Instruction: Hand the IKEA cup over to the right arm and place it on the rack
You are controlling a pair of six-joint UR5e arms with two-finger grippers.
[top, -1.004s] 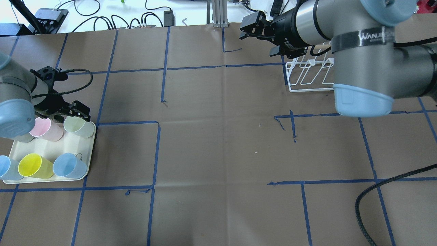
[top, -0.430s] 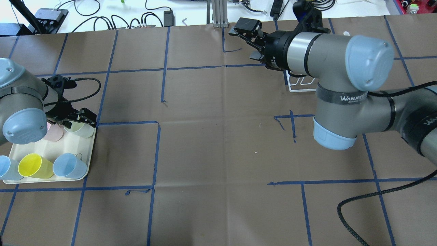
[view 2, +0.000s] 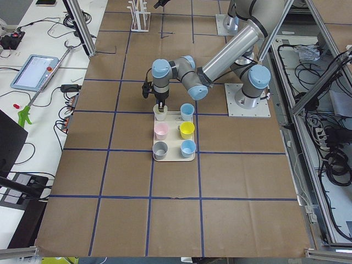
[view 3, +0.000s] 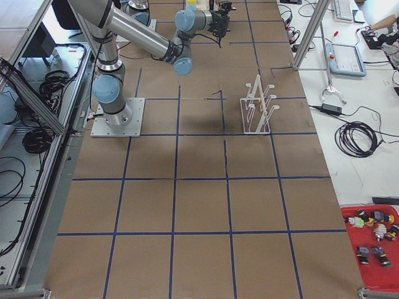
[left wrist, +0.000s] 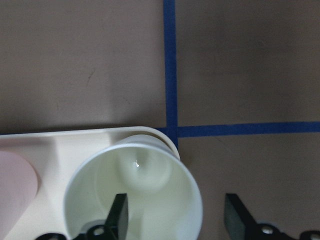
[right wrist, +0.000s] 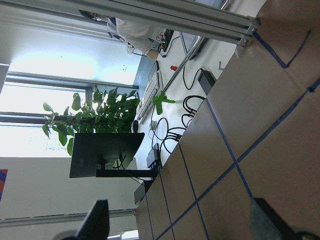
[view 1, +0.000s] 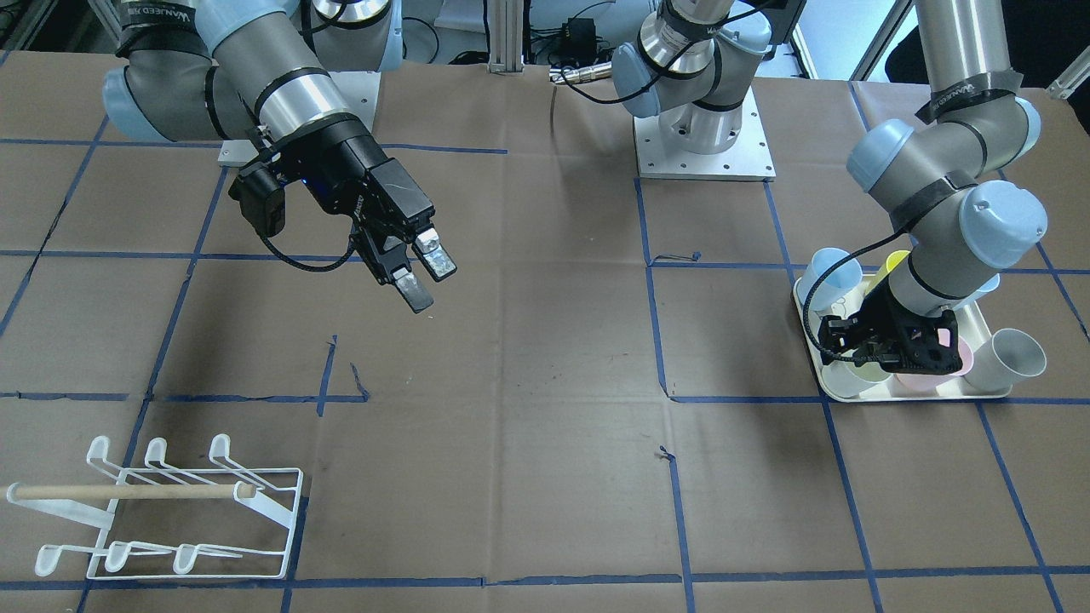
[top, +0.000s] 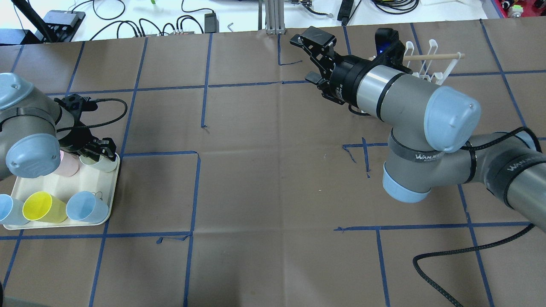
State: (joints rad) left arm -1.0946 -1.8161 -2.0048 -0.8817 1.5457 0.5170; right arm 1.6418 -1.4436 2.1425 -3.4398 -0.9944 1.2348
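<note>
Left gripper (left wrist: pixel 172 216) stands parted over the cup (left wrist: pixel 135 192). One finger (left wrist: pixel 119 216) is inside the pale green cup and the other (left wrist: pixel 235 216) is outside its wall. It is not clenched, and whether either finger touches the wall cannot be told.

The cup sits in the tray (top: pixel 108 200) corner that is farthest from the robot and points toward the worktop's middle. That corner lies just beside a crossing of blue tape (left wrist: pixel 170 75) lines. A pink cup (top: pixel 68 167) is just beside the green one. The tray lies well in from the worktop's left edge.

Brown paper (top: pixel 273 183) marked with tape lines spans the stretch between the tray and the rack (top: pixel 431 64).

The right gripper (top: pixel 310 57) hangs above the far half of the worktop, near the rack. Its fingers (view 1: pixel 415 294) are spread wide and hold nothing. The right wrist view shows paper, cables and a plant (right wrist: pixel 95 115) past the far edge.

The rack stands near the far edge on the right side, and its wooden bar (view 1: pixel 128 491) lies level.

A black strap (top: pixel 428 157) on the right arm bears white letters that begin WANJE.
</note>
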